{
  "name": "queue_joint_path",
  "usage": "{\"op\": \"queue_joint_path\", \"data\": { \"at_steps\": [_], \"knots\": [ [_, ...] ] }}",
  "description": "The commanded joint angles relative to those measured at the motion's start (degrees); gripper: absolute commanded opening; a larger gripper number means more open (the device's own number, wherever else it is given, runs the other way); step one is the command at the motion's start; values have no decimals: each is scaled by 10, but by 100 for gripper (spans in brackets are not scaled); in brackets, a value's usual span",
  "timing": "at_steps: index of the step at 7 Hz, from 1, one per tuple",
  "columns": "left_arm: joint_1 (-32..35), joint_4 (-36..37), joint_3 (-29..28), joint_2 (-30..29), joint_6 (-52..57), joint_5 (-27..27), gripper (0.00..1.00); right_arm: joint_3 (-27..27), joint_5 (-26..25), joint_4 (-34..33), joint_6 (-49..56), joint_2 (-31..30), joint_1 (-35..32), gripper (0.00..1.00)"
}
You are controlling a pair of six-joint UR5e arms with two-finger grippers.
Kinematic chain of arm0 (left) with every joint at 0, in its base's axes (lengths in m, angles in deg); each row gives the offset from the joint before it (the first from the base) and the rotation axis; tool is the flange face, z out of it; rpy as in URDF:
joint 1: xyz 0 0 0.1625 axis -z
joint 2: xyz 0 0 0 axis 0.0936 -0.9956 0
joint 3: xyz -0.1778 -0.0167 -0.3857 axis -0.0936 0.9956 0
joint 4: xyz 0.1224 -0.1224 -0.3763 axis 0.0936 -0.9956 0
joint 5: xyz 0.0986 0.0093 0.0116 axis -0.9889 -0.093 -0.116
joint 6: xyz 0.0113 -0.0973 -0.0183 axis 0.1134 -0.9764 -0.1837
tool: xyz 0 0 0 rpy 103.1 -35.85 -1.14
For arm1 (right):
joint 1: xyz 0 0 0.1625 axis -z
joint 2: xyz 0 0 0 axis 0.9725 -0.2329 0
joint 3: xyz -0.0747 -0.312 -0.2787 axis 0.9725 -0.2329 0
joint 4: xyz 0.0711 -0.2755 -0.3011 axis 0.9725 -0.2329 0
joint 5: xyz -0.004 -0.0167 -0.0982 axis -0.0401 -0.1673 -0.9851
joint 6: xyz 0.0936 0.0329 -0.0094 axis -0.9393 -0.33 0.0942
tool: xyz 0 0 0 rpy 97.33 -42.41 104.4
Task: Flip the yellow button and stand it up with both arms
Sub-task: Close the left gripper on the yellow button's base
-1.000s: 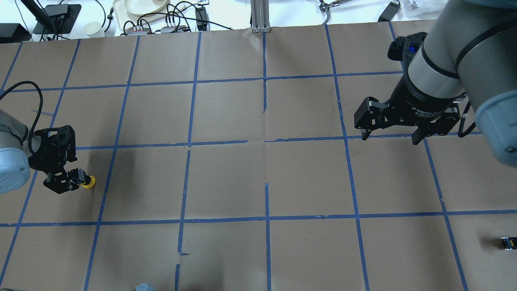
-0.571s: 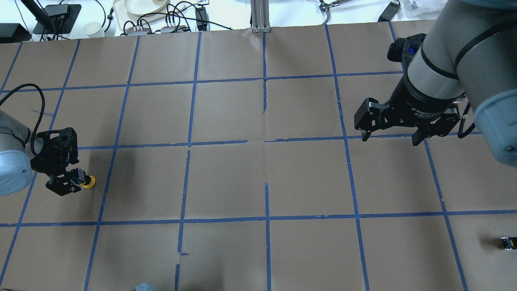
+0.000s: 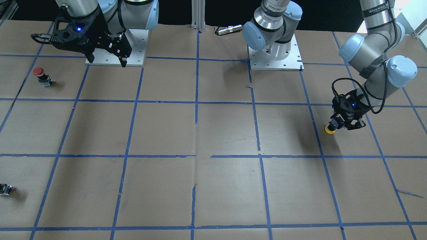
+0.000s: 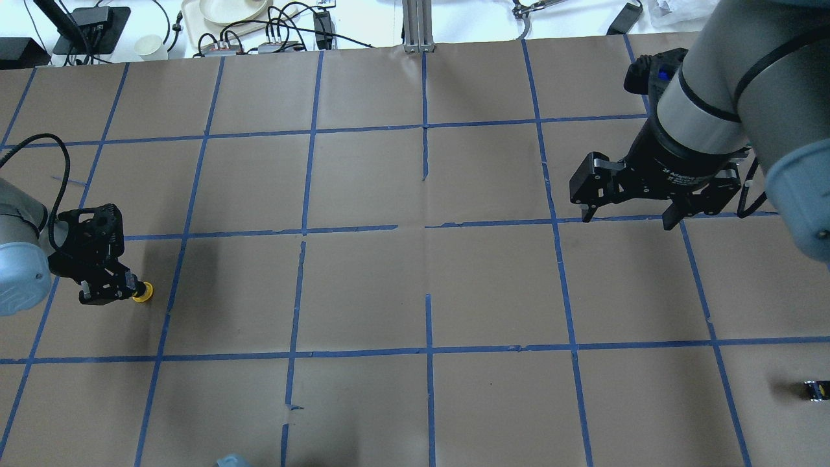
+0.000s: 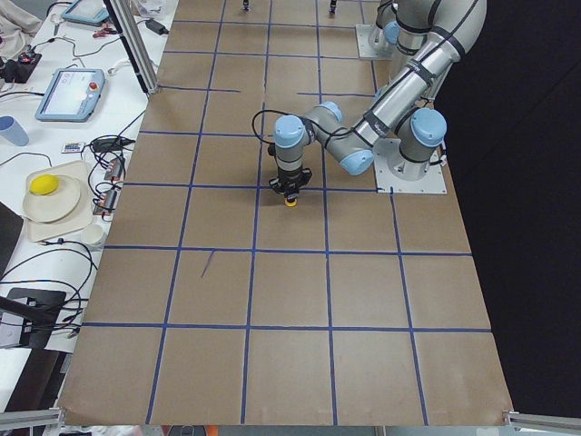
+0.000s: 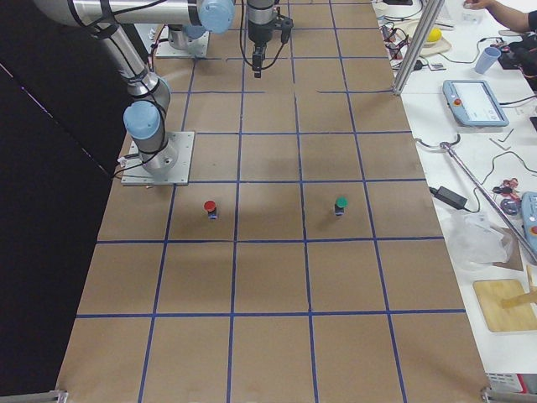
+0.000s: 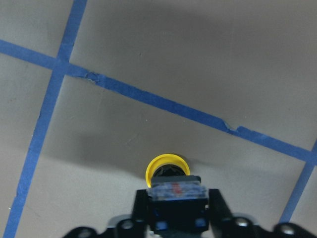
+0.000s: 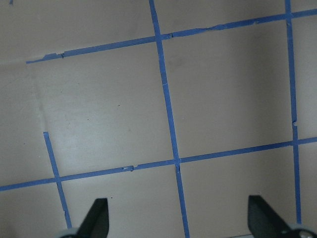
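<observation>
The yellow button is held in my left gripper at the table's left side. The gripper is shut on the button's black-and-grey body. The yellow cap points away from the fingers, down toward the paper. In the left wrist view the cap shows just beyond the clear-topped body. In the front-facing view the button hangs below my left gripper. I cannot tell whether the cap touches the table. My right gripper is open and empty, far to the right and above the table.
A red-capped button stands near the right arm's base. A green-capped one stands further out. The red-capped button's dark body shows at the top view's right edge. Cables, a plate and a cup lie beyond the far edge.
My left gripper has closed on the button, so the fingers sit more over its body. My right gripper has not moved.
</observation>
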Motion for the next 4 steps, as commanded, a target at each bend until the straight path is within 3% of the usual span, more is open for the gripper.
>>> {"op": "queue_joint_path", "data": {
  "at_steps": [1,3,4],
  "knots": [
    [5,-2,-7,3,-15,3,20,3,0,1,0,-1,0,100],
    [13,-28,-10,26,-139,52,19,5,-2,2,0,-2,0,100],
    [27,-85,-11,59,-183,90,19,7,-1,1,0,-2,0,100]
  ]
}}
